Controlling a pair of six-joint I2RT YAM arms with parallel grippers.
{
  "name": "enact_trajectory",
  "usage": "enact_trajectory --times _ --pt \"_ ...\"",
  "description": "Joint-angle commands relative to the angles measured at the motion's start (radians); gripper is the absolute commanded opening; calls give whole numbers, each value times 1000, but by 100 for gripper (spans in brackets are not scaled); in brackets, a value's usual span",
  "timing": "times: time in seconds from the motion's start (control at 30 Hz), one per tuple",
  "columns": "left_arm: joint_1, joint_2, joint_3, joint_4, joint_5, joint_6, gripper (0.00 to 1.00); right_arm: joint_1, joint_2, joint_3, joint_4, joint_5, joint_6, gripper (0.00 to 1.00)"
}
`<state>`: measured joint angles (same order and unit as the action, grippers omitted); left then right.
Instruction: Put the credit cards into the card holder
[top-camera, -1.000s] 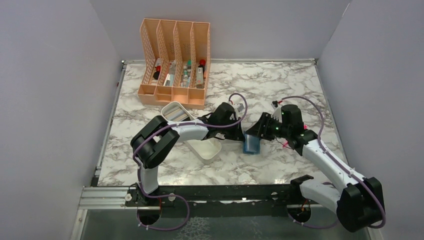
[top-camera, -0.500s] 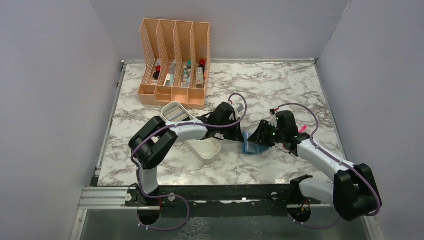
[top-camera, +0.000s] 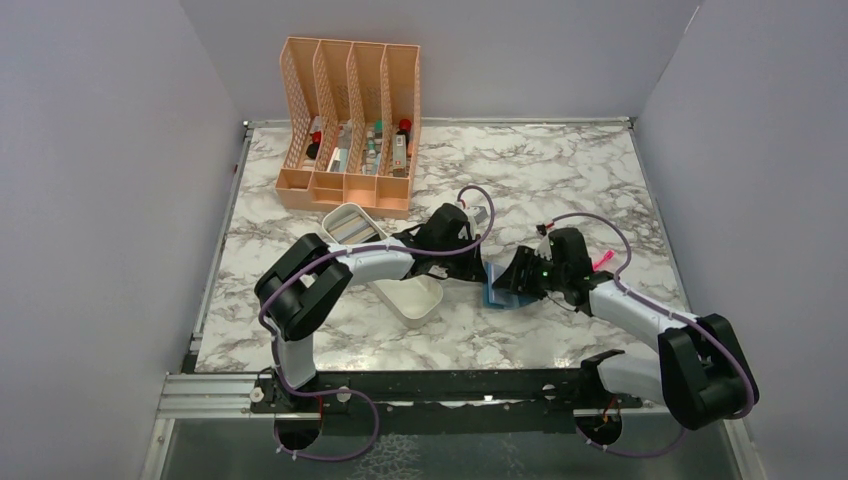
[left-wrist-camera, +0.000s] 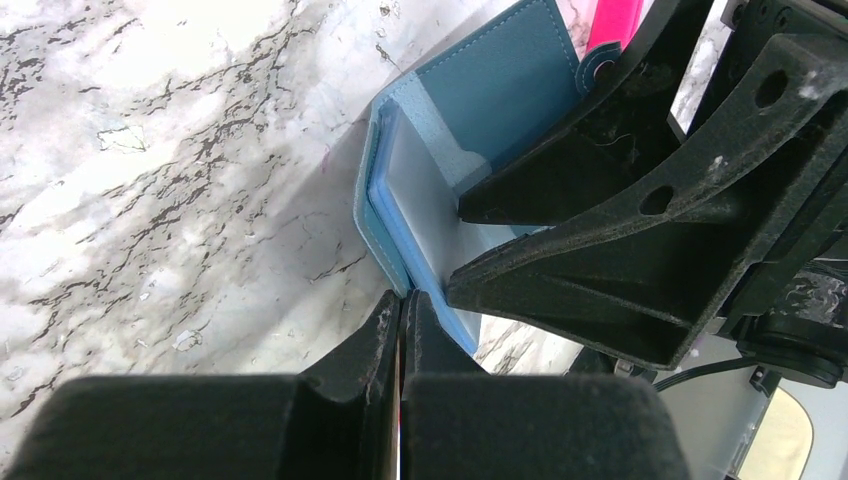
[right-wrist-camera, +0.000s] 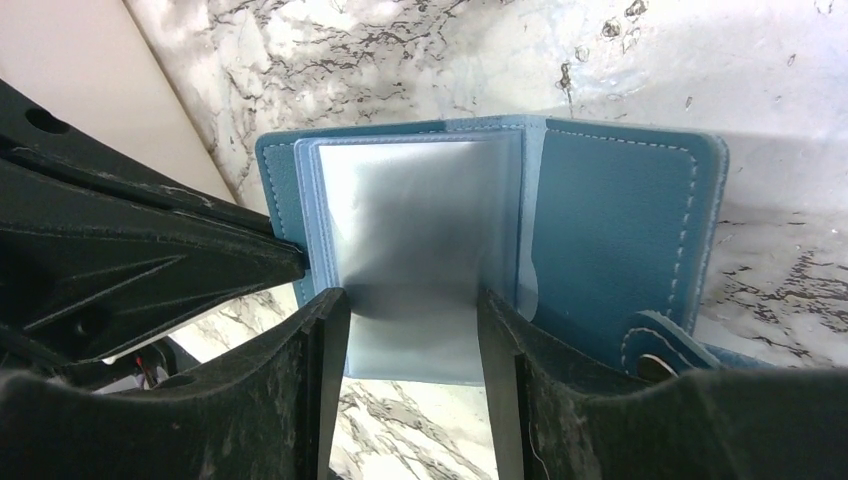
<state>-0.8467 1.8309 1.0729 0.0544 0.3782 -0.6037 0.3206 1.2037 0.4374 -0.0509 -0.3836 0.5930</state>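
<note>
From above we see the open card holder (top-camera: 497, 293) lying on the marble bench (top-camera: 560, 170) between the two arms, just right of a white oblong tray (top-camera: 415, 300). Both arms meet over it and hide most of it. Only this view shows the peach mesh organizer (top-camera: 350, 80) at the back left, with small bottles (top-camera: 404, 128) in its slots. Their labels are too small for us to read.

The right wrist camera gives us what the top view cannot. The holder lies spread flat with its teal inner cover on the right, its snap strap (right-wrist-camera: 655, 340) at the lower right corner and a clear sleeve (right-wrist-camera: 400, 190) on the left half. The right hand (right-wrist-camera: 410, 293) is spread wide and rests its fingertips on the pale frosted sleeve. We can make out no print on its face.

The left wrist camera shows us the left hand (left-wrist-camera: 400, 300) with its fingers pressed together, their tips against the holder's stacked left edge. We cannot tell whether any layer is caught between them.
</note>
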Motion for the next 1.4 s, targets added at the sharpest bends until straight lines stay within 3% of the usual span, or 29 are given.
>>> enact_trajectory --times 0.0,0.77,1.37 --pt "-5 -35 -1 -6 -7 22 0 5 5 -27 61 -46 -13 56" --pt "-5 -25 12 -2 11 15 0 5 4 -34 47 -33 -27 64" --pt "-6 -24 12 -30 8 18 0 5 13 8 -80 155 -65 55"
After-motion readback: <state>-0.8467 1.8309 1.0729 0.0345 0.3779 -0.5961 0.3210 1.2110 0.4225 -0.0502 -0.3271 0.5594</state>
